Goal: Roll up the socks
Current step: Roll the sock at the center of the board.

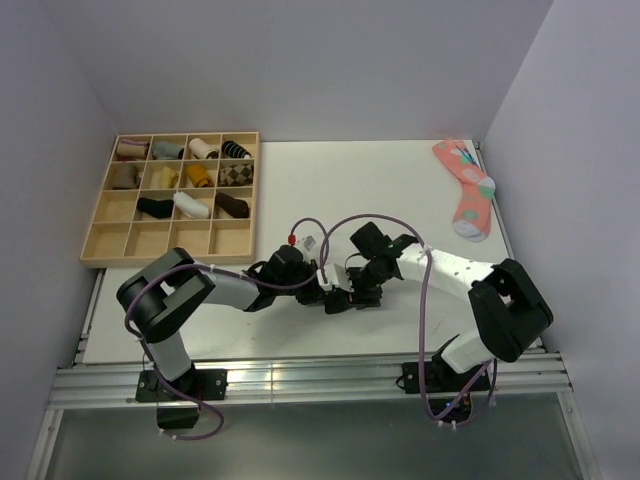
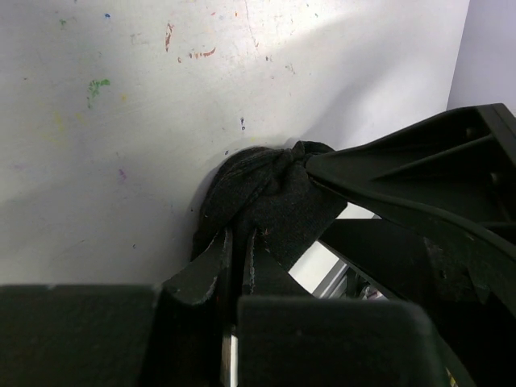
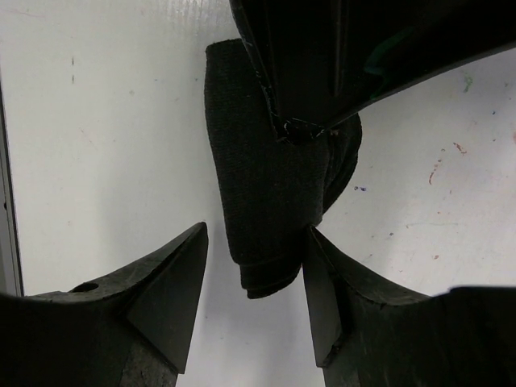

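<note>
Your left gripper [image 2: 239, 262] was pinched shut on the black sock [image 3: 266, 185] at the near middle of the white table [image 1: 400, 190]. Your right gripper [image 3: 256, 242] stood half open astride the sock's free end, not gripping.

Seen from above, the light is soft and even. The white flat surface [image 1: 330, 180] is bright without glare, and only faint, diffuse shadows lie beneath the arms. In the left wrist view a brighter band crosses the upper right of the surface, and a soft grey shadow rings the black soft knit sock [image 2: 266, 193]. The left end effector [image 2: 238, 250], close to the lens, is dark and slightly blurred. In the right wrist view the surface is nearly washed out. The sock's knit is sharp, while the right end effector [image 3: 256, 242] is almost featureless black.
</note>
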`<state>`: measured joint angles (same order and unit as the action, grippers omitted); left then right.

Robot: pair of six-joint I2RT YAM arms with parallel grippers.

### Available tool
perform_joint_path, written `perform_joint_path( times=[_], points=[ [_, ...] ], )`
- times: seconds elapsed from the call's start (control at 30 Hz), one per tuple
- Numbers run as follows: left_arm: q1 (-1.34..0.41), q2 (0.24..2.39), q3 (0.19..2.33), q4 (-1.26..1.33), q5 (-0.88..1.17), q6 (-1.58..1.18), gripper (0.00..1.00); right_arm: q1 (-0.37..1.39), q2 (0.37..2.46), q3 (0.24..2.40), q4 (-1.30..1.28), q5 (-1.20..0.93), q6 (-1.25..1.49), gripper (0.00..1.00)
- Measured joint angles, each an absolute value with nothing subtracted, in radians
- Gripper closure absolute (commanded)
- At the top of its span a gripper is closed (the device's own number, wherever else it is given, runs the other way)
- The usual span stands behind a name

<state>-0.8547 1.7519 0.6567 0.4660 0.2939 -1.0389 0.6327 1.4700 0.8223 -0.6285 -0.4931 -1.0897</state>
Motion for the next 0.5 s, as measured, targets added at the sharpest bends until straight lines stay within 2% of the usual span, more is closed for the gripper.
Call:
perform_joint_path(
  times=[0.23, 0.33, 0.43, 0.47, 0.5],
  points=[
    [-0.845, 1.759, 0.656, 0.474, 0.316, -1.039, 1.00, 0.638, 1.502, 0.833, -0.621, -0.481, -1.080, 0.46],
    [-0.840, 1.761, 0.656, 0.476, 0.325, -1.042, 1.00, 0.643, 1.541, 0.856, -0.621, -0.470, -1.064, 0.51],
    [-0.834, 1.762, 0.656, 0.475, 0.334, -1.046, 1.00, 0.649, 1.571, 0.877, -0.625, -0.459, -1.047, 0.61],
    [-0.831, 1.763, 0.656, 0.476, 0.337, -1.049, 1.00, 0.650, 1.578, 0.884, -0.630, -0.456, -1.039, 0.68],
    [-0.829, 1.765, 0.655, 0.477, 0.340, -1.054, 1.00, 0.650, 1.582, 0.890, -0.633, -0.454, -1.034, 0.68]
  ],
)
